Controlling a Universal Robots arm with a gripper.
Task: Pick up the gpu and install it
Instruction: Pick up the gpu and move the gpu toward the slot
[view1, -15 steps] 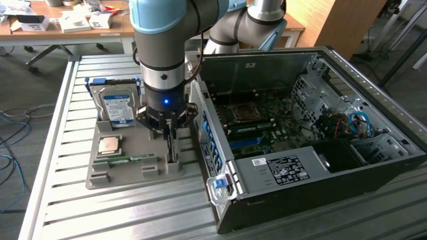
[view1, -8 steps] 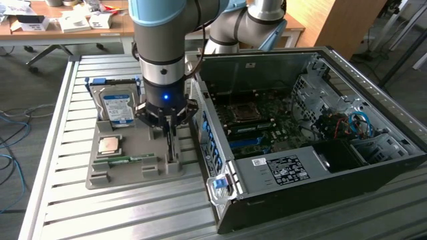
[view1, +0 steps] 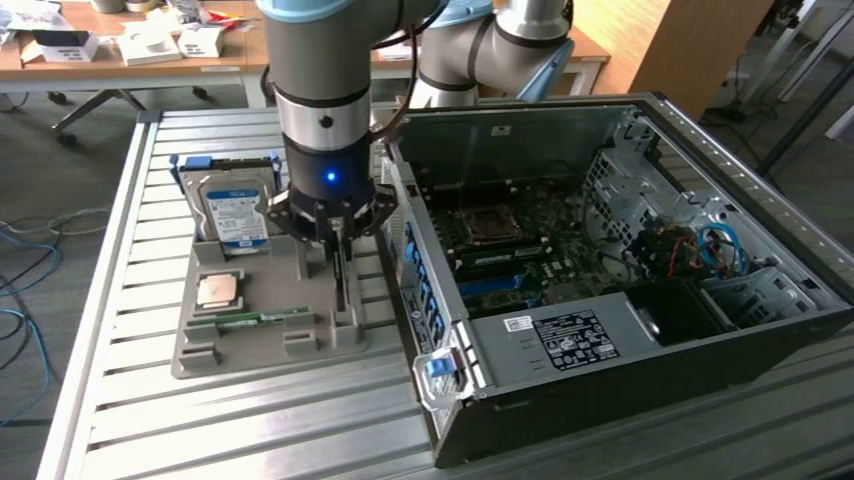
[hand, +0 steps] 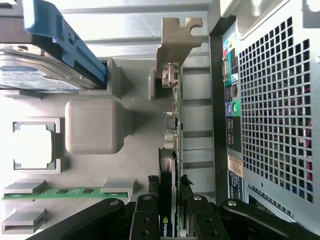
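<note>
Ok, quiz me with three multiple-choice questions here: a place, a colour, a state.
1. Where is the gpu?
A. in the computer case
B. on edge in the grey tray
C. on the hard drive
2. The memory stick's colour?
A. red
B. green
C. blue
3. The jaws are:
A. closed on the gpu
B. holding the memory stick
C. wide above the hard drive
Answers: B, it stands in a tray slot; B, its board is green; A, they press both its faces.
</note>
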